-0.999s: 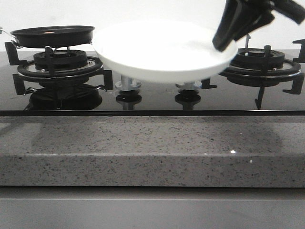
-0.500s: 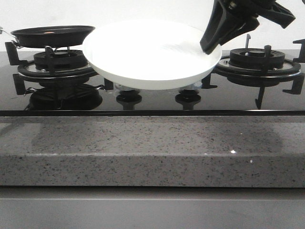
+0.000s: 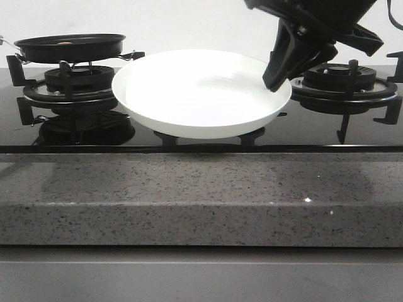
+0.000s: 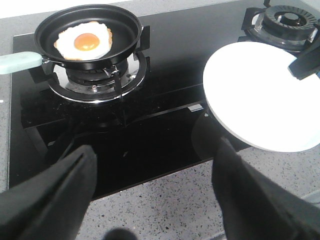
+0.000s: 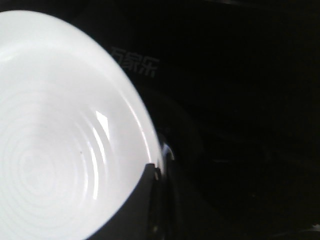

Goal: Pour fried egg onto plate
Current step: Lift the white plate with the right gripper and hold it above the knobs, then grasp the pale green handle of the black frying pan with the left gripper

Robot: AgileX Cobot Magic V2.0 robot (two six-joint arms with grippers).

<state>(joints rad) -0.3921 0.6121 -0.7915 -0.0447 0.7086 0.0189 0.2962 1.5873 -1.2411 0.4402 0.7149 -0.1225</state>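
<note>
While the counter (image 3: 189, 195) carries the black glass hob (image 3: 208, 135) along its back, the white plate (image 3: 201, 94) hangs over the hob's middle, low and seemingly clear of the glass, between the two burners.

Right pincer (image 3: 277, 75): clamped on the plate's rim at the robot's right edge; the right wrist view shows one dark finger lying over the rim and onto the inner face. Grip is at one point only, so the plate is cantilevered. Risk, as I judge it: glossy glaze plus an off-centre hold could let the plate pivot or slip, and a drop onto glass would be bad for both.

Frying pan (image 4: 85, 37): sits on the left burner (image 4: 95, 80), pale green handle (image 4: 20, 62) pointing away from the plate. Pan rim and plate rim are near in the front view, not touching.

Left pincer (image 4: 150, 195): fingers spread wide, holding nothing, hovering over the hob's front edge, well apart from the handle.

Fried egg (image 4: 84, 42): flat in the pan, yolk up, nowhere near the plate yet.

Further hazards, judged:
- Plate held too low or too far from the pan, egg lands on the hob.
- Egg sticks, then releases suddenly and overshoots the rim.
- Tilting pan strikes the held plate and knocks it loose.
- Handle grasp twists under load.
</note>
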